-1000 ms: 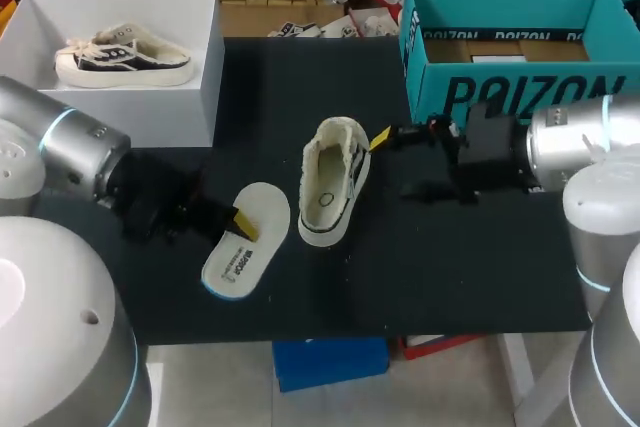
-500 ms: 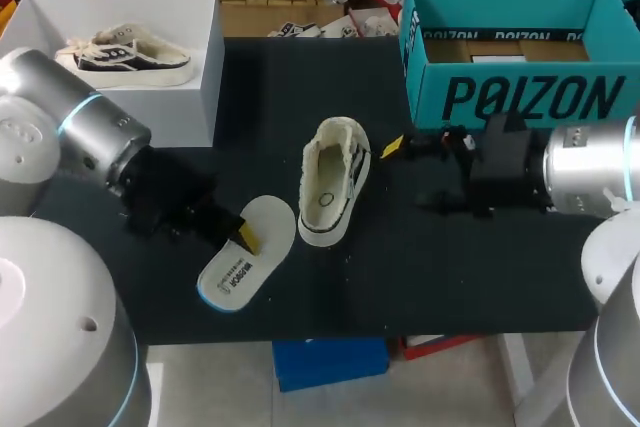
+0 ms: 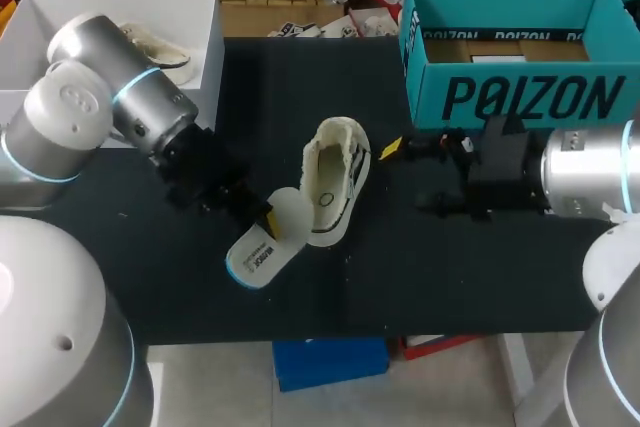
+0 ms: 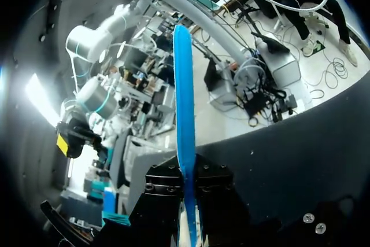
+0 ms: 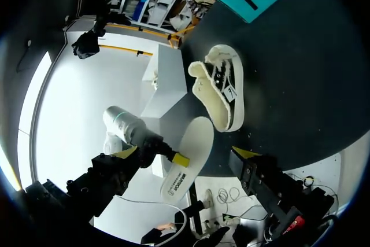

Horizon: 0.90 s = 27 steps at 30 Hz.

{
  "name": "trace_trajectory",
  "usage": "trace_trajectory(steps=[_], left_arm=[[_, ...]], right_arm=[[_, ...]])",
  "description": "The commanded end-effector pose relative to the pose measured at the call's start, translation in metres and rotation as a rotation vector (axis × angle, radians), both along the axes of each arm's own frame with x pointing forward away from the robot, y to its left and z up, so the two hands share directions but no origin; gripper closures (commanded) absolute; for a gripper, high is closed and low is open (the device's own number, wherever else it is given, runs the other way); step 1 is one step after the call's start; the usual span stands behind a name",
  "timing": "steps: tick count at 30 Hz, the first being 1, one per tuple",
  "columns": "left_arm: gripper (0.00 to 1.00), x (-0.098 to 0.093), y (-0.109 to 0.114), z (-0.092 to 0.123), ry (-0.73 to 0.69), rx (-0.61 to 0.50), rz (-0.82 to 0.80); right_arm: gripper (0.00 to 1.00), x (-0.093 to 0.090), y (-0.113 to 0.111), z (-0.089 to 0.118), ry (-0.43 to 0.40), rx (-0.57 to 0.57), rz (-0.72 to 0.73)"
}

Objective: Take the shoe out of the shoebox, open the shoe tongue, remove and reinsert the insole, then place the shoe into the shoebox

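The cream low shoe (image 3: 335,179) lies on the black table, opening up, with its tongue end toward the far side. My left gripper (image 3: 262,223) is shut on the white, blue-edged insole (image 3: 258,250), whose far end is in the air beside the shoe's left side. In the left wrist view the insole (image 4: 184,114) stands edge-on between the gripper's black fingers (image 4: 163,196). My right gripper (image 3: 410,177) is open to the right of the shoe, holding nothing. The right wrist view shows the shoe (image 5: 222,88), the insole (image 5: 188,163) and its own spread gripper (image 5: 185,153).
The teal shoebox (image 3: 520,97) stands open at the back right, just behind my right arm. A white box (image 3: 190,97) at the back left holds a second shoe (image 3: 158,45), mostly hidden by my left arm. The table's front edge (image 3: 400,327) is near.
My left arm has swung right and inward, carrying the insole through the air close to the shoe's side. The right gripper drew back a little to the right, then stayed still and open.
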<state>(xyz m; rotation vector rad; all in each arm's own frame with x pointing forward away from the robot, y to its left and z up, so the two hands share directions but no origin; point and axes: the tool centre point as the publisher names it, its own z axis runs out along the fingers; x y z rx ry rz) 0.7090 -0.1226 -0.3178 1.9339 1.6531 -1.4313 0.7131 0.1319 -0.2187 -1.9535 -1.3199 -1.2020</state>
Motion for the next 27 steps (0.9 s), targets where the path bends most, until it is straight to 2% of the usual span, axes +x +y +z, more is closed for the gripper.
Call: trace_trajectory(steps=[1,13,27], left_arm=[[1.0,0.02,-0.015,-0.009,0.063,0.011,-0.098],[1.0,0.042,-0.041,-0.023,0.045,0.053,-0.149],[1.0,0.076,-0.048,-0.034,-0.025,0.065,-0.083]], right_arm=[[0.0,-0.001,0.0,0.0,0.0,0.0,0.0],[0.0,-0.001,0.0,0.0,0.0,0.0,0.0],[0.0,-0.001,0.0,0.0,0.0,0.0,0.0]])
